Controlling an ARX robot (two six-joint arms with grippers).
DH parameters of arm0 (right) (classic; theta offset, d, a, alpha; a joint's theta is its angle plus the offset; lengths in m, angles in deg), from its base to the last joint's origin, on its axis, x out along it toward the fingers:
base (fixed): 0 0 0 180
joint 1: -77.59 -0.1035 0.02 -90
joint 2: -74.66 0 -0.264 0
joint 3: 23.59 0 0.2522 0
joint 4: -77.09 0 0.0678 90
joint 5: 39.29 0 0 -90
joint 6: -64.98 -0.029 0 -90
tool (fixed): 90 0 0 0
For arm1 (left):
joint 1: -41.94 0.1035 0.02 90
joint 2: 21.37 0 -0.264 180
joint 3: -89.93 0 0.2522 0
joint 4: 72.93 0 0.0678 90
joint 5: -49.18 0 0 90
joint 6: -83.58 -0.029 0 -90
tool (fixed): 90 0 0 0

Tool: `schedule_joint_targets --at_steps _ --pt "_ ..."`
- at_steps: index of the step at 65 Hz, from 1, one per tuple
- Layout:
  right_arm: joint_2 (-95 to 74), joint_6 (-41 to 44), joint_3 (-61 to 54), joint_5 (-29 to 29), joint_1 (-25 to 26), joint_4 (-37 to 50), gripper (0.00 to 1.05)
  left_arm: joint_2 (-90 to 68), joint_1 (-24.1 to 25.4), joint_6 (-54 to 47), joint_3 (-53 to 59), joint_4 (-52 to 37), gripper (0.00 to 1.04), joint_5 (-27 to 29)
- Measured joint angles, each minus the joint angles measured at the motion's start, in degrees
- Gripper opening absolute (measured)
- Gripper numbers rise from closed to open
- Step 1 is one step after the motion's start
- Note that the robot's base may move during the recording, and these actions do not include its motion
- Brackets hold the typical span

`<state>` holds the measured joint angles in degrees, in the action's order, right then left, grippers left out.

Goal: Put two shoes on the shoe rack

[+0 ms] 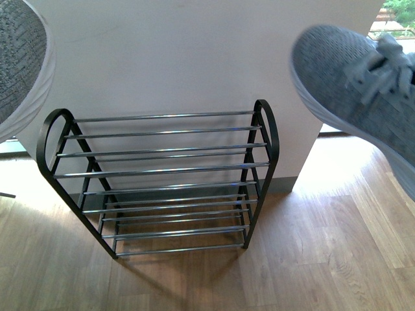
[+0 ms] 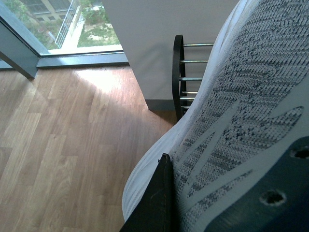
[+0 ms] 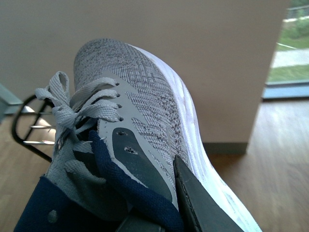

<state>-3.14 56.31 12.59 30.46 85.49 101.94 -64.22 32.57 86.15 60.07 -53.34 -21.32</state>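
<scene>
Two sneakers you held aloft, front view, left sneaker [image 1: 19,58] and right sneaker [image 1: 356,84] high to either side of the shoe rack [image 1: 162,170], left wrist view, your left gripper [image 2: 166,195] pinched its sneaker, right wrist view, your right gripper [image 3: 166,208] clamped the other's collar.

surface: wood floor [image 1: 337,259] | on it: shoe rack [image 1: 162,170] (upright, chrome bars) | backed against white wall [image 1: 194,58]
</scene>
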Motion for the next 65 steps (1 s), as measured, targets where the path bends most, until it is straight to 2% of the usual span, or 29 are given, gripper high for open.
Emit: schedule_joint_targets --at_steps 13,29,49,65 --pt "-13.22 -8.68 12.85 9.01 -10.27 -4.09 0.01 0.02 0.0 0.0 0.0 0.0 0.02 0.07" --pt "-33.99 -16.33 30.29 21.33 -16.02 -9.77 0.01 0.02 0.0 0.0 0.0 0.0 0.02 0.02" --pt "-55.23 -21.81 53.33 27.63 -18.86 -20.72 0.01 0.02 0.0 0.0 0.02 0.0 0.02 0.02" --pt "-70.51 -24.94 72.17 31.82 -16.46 -25.4 0.01 0.02 0.0 0.0 0.0 0.0 0.02 0.04"
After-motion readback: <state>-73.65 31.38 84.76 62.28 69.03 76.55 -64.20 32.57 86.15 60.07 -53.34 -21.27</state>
